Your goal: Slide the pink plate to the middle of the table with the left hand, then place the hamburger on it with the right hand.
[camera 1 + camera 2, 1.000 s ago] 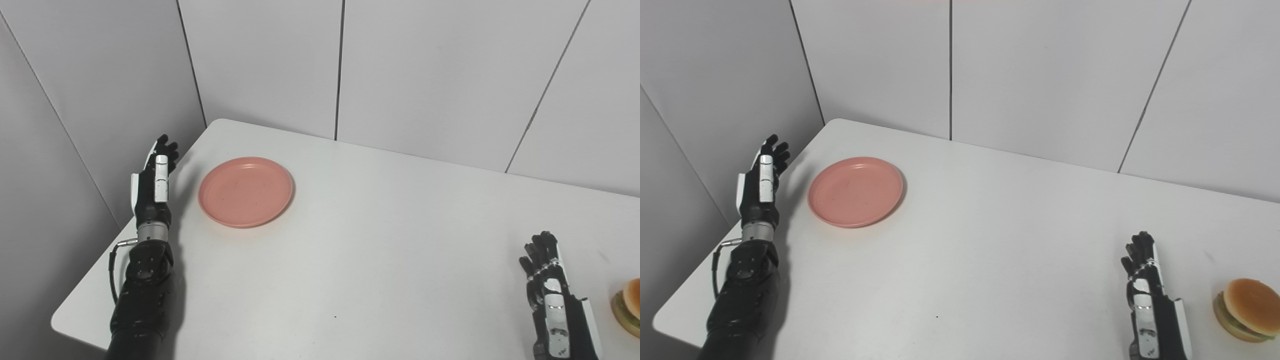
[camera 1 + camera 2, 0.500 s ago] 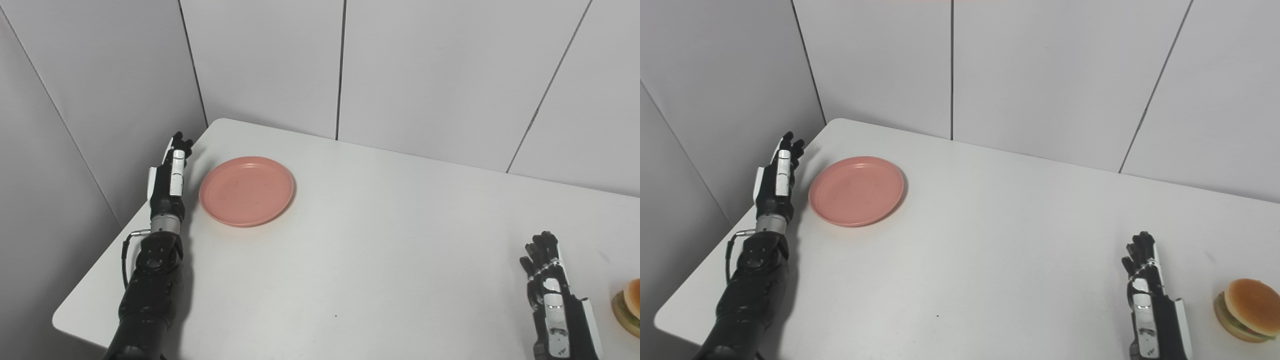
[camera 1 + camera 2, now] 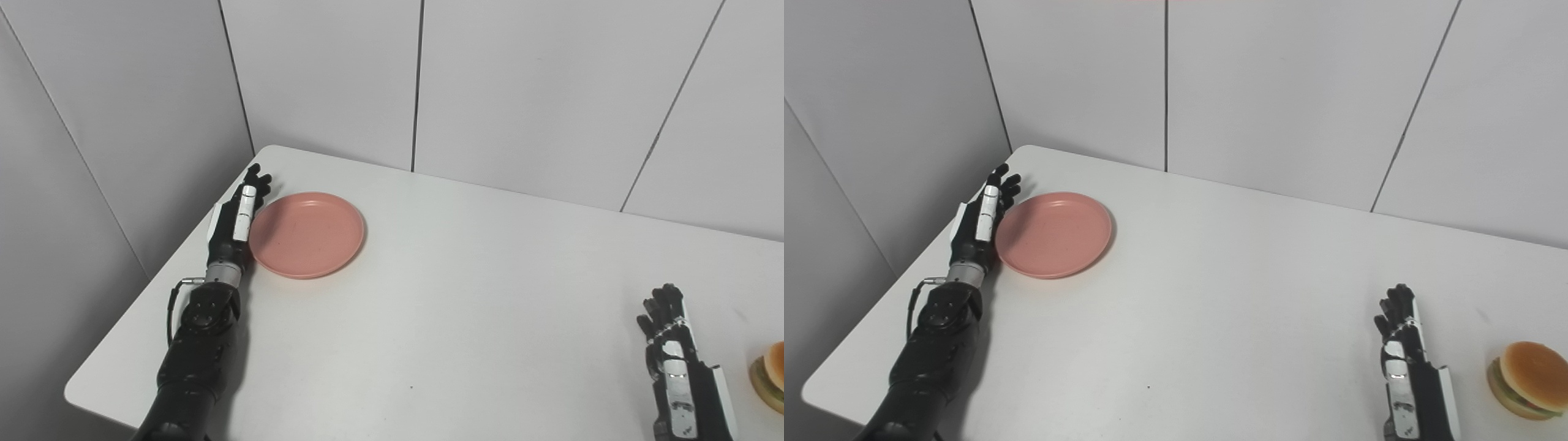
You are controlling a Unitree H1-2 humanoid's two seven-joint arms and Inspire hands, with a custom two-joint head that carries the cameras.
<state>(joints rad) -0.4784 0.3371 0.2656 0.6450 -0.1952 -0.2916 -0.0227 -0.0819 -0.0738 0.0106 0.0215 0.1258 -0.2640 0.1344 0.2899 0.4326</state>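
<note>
The pink plate (image 3: 306, 234) lies flat at the far left of the white table (image 3: 465, 294). My left hand (image 3: 237, 220) is open, fingers straight and pointing away, its side against the plate's left rim. The hamburger (image 3: 1526, 380) sits at the near right of the table; in the left eye view only its left edge (image 3: 768, 375) shows. My right hand (image 3: 1405, 361) is open and empty, held upright just left of the hamburger, apart from it.
Grey wall panels stand close behind and to the left of the table. The table's left edge and rounded near-left corner (image 3: 76, 392) lie close to my left arm. Bare tabletop stretches between the plate and my right hand.
My left hand moved right and forward from beyond the table's left edge onto the table, reaching the plate's left rim. The plate has shifted slightly right. The right hand and hamburger have not moved.
</note>
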